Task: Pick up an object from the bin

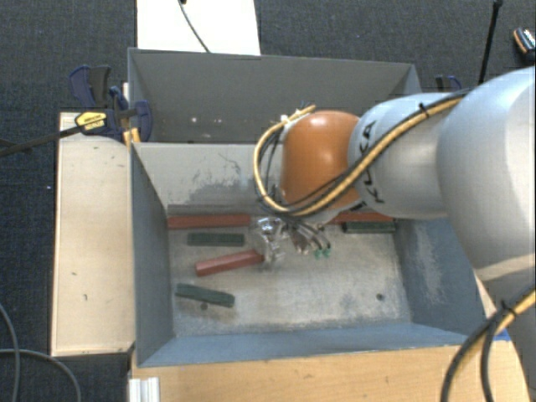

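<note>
Nothing lifted yet: the gripper [280, 243] sits low in the grey metal bin [151, 258] at a reddish-brown flat stick's [224, 264] right end; open or closed, I cannot tell.

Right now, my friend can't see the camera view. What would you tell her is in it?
The robot's gripper is low in the grey bin, at one end of a short reddish-brown stick. One dark green bar lies behind the stick, a second green bar in front.
</note>
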Motion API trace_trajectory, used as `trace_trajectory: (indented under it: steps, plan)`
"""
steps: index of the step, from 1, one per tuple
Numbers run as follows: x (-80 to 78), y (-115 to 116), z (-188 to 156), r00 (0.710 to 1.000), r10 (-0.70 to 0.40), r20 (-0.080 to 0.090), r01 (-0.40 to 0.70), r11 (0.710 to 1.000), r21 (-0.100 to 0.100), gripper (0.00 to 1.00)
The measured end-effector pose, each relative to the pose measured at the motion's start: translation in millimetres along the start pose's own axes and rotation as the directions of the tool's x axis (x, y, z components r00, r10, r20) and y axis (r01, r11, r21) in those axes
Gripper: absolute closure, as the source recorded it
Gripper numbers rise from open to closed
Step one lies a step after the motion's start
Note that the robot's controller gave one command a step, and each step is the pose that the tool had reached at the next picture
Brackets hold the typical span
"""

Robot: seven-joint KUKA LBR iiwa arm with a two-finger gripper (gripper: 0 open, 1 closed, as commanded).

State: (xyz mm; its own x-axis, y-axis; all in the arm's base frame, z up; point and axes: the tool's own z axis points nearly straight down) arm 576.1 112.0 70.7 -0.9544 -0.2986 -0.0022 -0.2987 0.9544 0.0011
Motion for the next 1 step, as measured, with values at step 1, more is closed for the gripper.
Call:
trace_trajectory:
  steps: [1]
  plan:
    - [-19.9,9.8,-172.2,0.996,-0.085,0.011,0.085,0.996,0.003,1.00]
